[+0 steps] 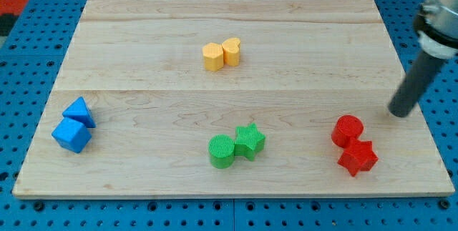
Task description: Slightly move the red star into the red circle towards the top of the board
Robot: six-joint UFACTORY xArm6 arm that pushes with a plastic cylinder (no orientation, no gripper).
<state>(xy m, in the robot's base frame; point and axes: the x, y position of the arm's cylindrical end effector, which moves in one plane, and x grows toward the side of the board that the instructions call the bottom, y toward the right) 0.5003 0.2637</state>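
The red star [358, 158] lies near the board's bottom right corner. The red circle [348, 130] sits just above it and a little to the left, touching it. My tip [401, 112] is at the view's right, up and to the right of the red circle, apart from both red blocks.
A yellow hexagon [213, 56] and a yellow heart [231, 51] touch near the top middle. A green circle [222, 151] and a green star [250, 141] touch at the bottom middle. A blue triangle [79, 111] and a blue cube [71, 135] sit at the left. The wooden board [143, 31] lies on blue pegboard.
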